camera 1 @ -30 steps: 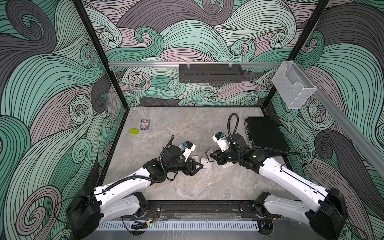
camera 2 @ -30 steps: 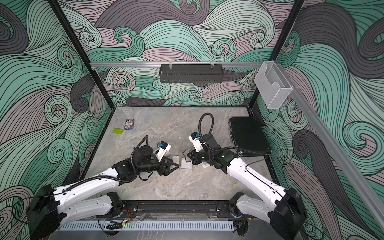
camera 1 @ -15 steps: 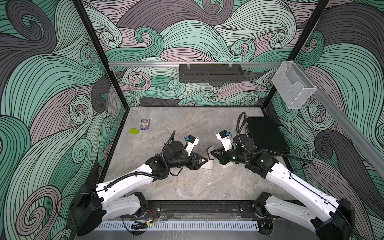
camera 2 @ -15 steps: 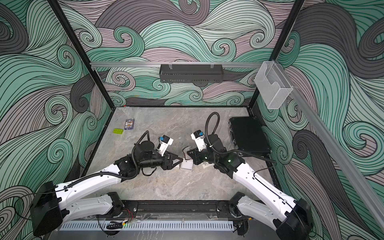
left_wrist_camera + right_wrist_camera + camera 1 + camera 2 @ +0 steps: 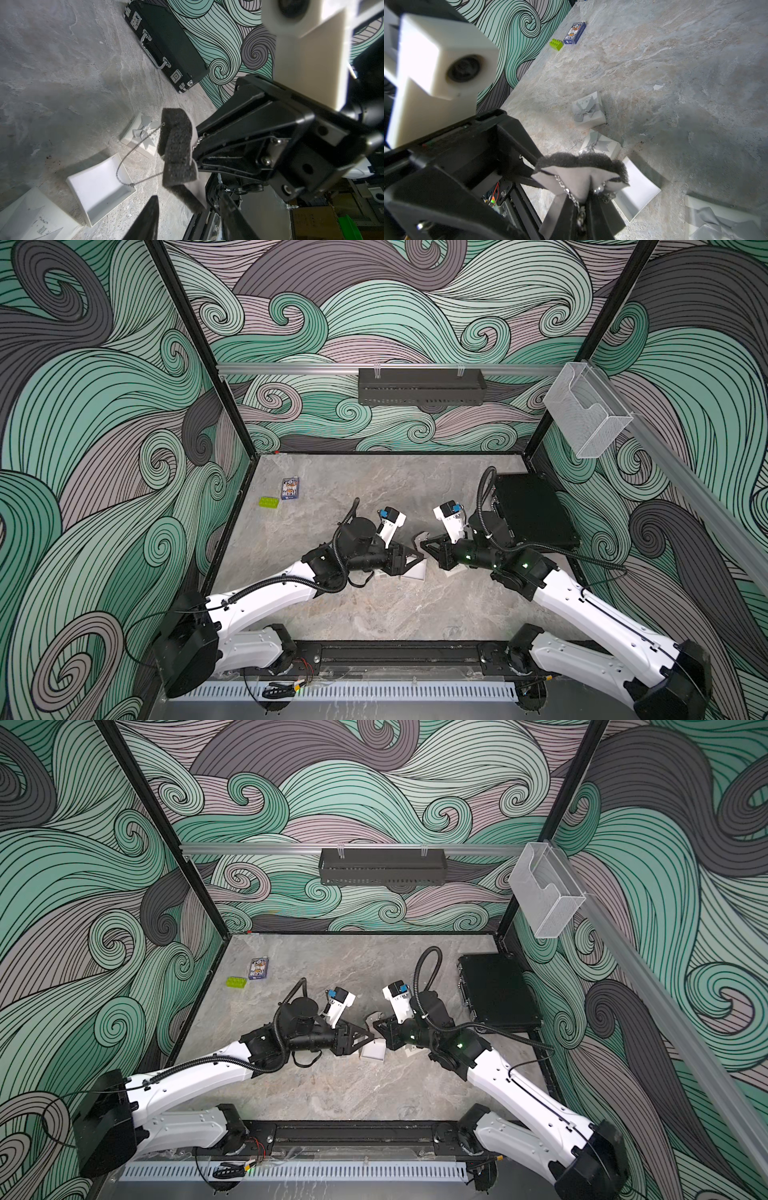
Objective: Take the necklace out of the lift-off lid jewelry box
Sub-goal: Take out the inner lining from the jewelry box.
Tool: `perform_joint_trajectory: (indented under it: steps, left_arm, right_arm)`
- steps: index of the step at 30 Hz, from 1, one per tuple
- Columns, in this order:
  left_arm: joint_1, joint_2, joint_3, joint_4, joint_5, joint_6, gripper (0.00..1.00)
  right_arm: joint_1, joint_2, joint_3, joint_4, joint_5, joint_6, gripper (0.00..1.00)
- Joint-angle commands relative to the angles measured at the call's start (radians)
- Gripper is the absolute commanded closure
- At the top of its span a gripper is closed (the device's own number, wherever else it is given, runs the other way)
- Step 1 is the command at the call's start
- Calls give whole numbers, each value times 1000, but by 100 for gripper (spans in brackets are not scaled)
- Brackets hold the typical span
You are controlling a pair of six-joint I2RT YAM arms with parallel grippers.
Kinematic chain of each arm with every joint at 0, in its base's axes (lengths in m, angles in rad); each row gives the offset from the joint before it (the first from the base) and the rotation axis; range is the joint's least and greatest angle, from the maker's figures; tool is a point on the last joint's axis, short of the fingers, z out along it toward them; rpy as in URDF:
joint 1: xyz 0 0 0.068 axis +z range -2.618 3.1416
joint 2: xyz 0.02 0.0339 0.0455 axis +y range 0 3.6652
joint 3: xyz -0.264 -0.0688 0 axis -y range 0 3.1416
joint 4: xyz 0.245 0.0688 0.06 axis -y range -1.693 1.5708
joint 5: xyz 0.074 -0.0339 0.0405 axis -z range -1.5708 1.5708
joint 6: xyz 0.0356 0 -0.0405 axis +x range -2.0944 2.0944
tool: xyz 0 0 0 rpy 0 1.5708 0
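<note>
Near the middle of a top view, the right gripper [image 5: 377, 1026] pinches the grey-faced black foam insert [image 5: 579, 166] clear above the open white cardboard box base [image 5: 99, 187]. That seems meant to leave the thin silver necklace [image 5: 568, 190] dangling within reach. The left gripper [image 5: 189, 197] hovers alongside, fingers apart and empty.

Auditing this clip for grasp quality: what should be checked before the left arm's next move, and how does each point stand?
1. foam insert lifted out of the box base: ok.
2. right gripper shut on the foam insert: ok.
3. necklace chain hangs as a free loop: ok.
4. left gripper fingers apart, facing the insert: ok.
5. necklace chain freed from the insert: not ok.
</note>
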Motion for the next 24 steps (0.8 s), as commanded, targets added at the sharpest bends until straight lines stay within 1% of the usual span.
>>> perform_joint_trajectory:
  steps: [1, 4, 6, 12, 17, 20, 24]
  left_arm:
    - [-9, 19, 48, 31, 10, -20, 56]
    - [-9, 29, 54, 28, 3, -21, 59]
    - [-9, 32, 59, 26, -2, -21, 64]
    - [-8, 29, 65, 9, -10, -10, 81]
    - [-9, 9, 65, -22, -33, 13, 95]
    - [-9, -11, 63, -69, -61, 41, 100]
    - [-9, -41, 57, -113, -98, 77, 100]
  right_arm:
    - [8, -17, -10, 40, -13, 10, 89]
    - [9, -16, -10, 46, -16, 14, 88]
    - [10, -15, -11, 48, -19, 15, 88]
    - [10, -15, -17, 49, -19, 17, 87]
    - [10, -19, -19, 31, -16, 7, 83]
    - [10, -30, -19, 11, -13, -5, 81]
    - [9, -44, -19, -11, -13, -15, 80]
